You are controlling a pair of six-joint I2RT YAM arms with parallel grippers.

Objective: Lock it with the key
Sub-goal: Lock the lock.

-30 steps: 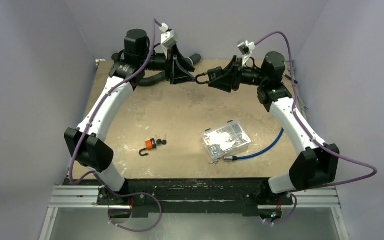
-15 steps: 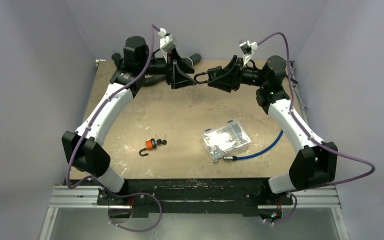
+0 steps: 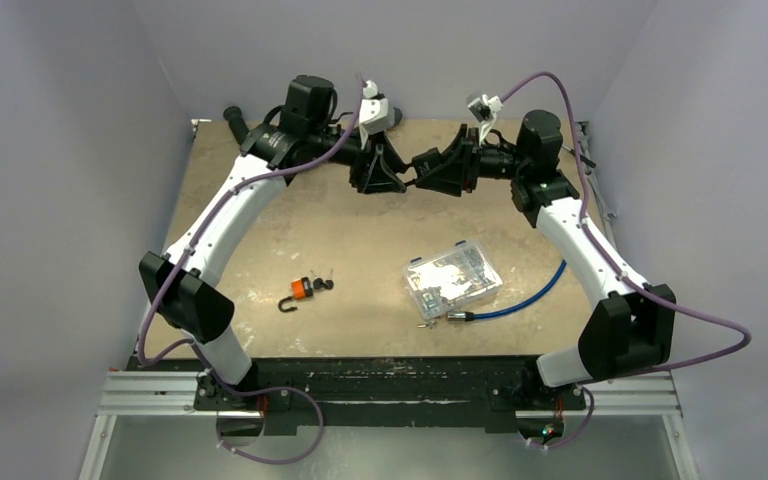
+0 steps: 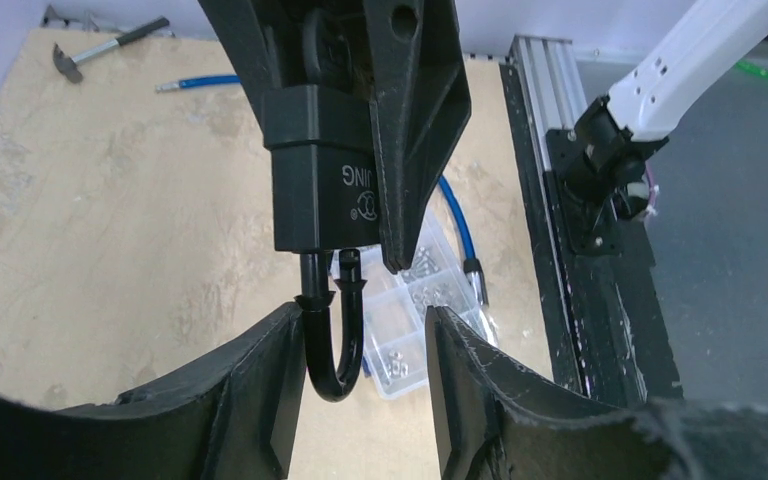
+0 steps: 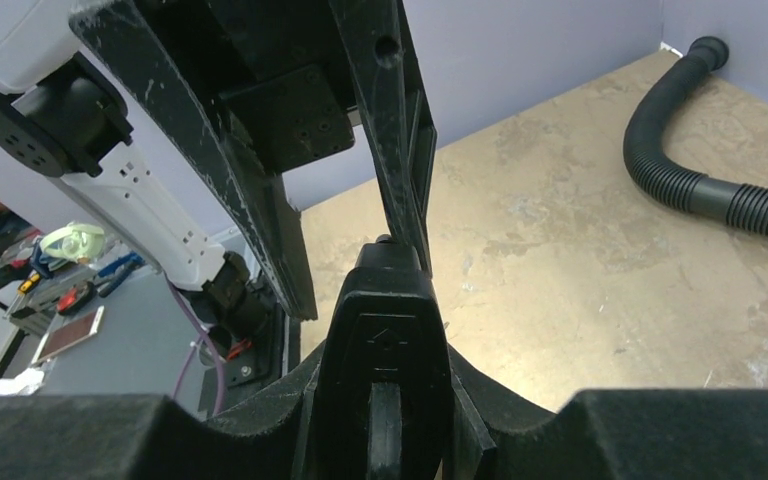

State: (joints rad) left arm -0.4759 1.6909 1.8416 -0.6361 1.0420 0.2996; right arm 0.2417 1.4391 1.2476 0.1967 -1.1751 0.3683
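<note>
My right gripper (image 5: 388,400) is shut on the body of a black padlock (image 5: 388,340), held in the air over the back of the table (image 3: 360,240). In the left wrist view the padlock (image 4: 320,170) hangs from the right gripper's fingers (image 4: 420,120), with its shackle (image 4: 332,350) pointing down. My left gripper (image 4: 360,345) is open around that shackle: the shackle lies against the left finger and a gap stays to the right finger. From above, the two grippers (image 3: 400,180) (image 3: 432,168) meet tip to tip. A small dark key (image 3: 325,284) lies on the table.
An orange padlock (image 3: 302,290) lies beside that key at the front left. A clear box of screws (image 3: 452,280) and a blue cable (image 3: 525,297) sit at the front right. A black corrugated hose (image 5: 720,190) and a hammer (image 4: 110,48) lie near the table's edges.
My left arm has swung right, bringing its fingers over the shackle, and its jaws have narrowed. The right gripper has kept its hold on the padlock and shifted slightly.
</note>
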